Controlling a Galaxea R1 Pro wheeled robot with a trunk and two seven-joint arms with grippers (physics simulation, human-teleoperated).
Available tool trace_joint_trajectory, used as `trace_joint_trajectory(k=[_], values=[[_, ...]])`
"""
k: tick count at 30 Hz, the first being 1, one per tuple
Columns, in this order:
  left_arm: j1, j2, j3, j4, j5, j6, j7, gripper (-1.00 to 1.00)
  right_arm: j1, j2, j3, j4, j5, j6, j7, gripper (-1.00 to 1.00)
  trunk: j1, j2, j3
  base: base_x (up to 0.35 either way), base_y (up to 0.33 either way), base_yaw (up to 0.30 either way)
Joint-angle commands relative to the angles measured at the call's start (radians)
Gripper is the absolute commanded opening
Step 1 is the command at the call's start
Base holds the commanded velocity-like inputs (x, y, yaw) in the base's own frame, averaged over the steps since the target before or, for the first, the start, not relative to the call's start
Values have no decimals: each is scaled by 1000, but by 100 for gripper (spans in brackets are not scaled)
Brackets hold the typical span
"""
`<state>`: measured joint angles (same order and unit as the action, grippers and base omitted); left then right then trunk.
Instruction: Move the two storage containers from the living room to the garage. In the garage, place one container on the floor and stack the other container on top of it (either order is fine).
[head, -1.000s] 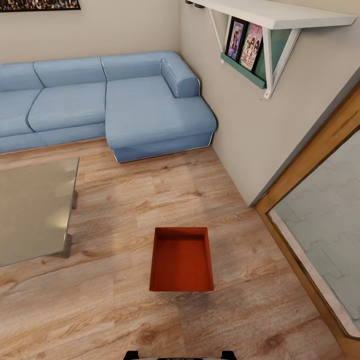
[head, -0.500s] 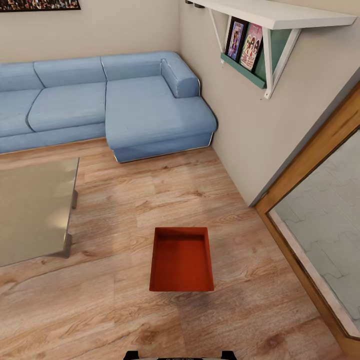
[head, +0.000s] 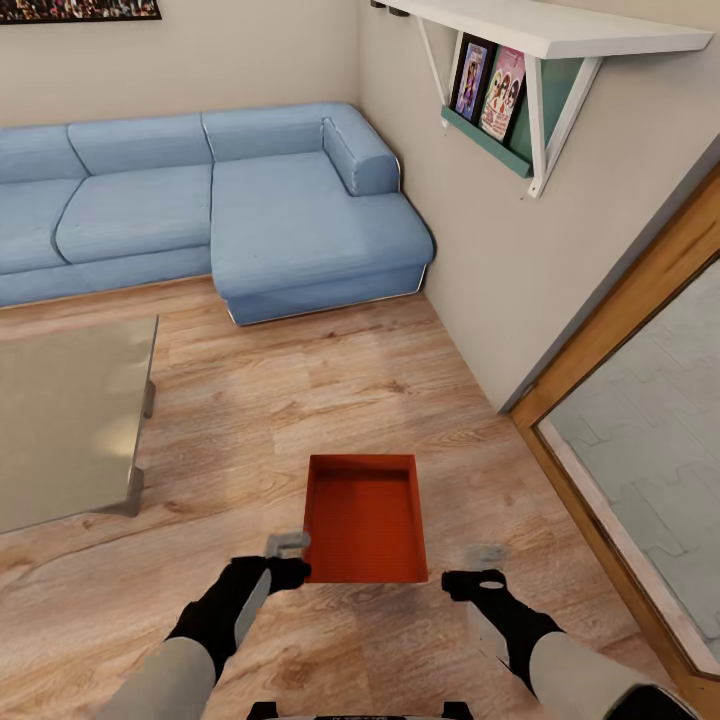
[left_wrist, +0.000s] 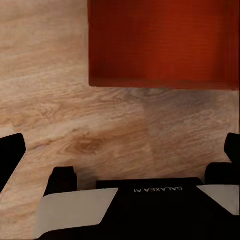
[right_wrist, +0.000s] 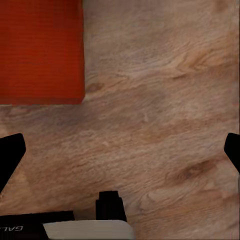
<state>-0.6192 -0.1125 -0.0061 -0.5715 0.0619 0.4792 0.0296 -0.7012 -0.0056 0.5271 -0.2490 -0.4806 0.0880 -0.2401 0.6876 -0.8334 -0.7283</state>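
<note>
White lettering reading "GALAXEA AI", seen upside down, marks the robot's body in the left wrist view. One storage container (head: 365, 518) sits on the wood plank floor (head: 300, 400). The left gripper (head: 288, 545) and right gripper (head: 487, 563) flank its near corners, fingers spread wide, holding nothing.

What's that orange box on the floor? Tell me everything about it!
The storage container is an orange-red rectangular box, open on top and empty, with plain flat walls and a finely ribbed look inside. It sits flat and upright on the light wood floor, between the glass-topped table and the wall. The left gripper hovers at its near left corner; the right gripper is off to its right. Neither holds it.
</note>
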Motion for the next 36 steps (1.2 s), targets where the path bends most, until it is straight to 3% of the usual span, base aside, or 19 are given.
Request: trace_joint_trajectory(k=[1, 4, 9, 11, 14, 16, 36], values=[[-31, -4, 0, 26, 4, 2, 5, 100, -26, 0, 6, 17, -30, 3, -7, 100, 0, -1, -1, 0, 0, 0], [-97, -10, 1, 84, 3, -39, 7, 100, -74, 3, 5, 43, -92, -21, -8, 100, 0, -1, -1, 0, 0, 0], [-142, -36, -1, 107, -15, -72, 16, 100, -126, 9, 6, 53, -114, -57, -64, 100, 0, -1, -1, 0, 0, 0], [-146, -37, -2, 108, -47, -73, 18, 100, -144, 16, 6, 54, -115, -59, -74, 100, 0, -1, -1, 0, 0, 0], [-149, -38, -1, 110, -139, -74, 19, 100, -156, 46, 7, 53, -113, -59, -90, 100, 0, -1, -1, 0, 0, 0], [-149, -37, 0, 109, -165, -75, 18, 100, -160, 57, 9, 49, -108, -54, -92, 100, 0, -1, -1, 0, 0, 0], [-150, -38, 13, 53, -170, -84, 19, 100, -162, 63, 23, 34, -101, -49, -91, 100, 0, -1, -1, 0, 0, 0]])
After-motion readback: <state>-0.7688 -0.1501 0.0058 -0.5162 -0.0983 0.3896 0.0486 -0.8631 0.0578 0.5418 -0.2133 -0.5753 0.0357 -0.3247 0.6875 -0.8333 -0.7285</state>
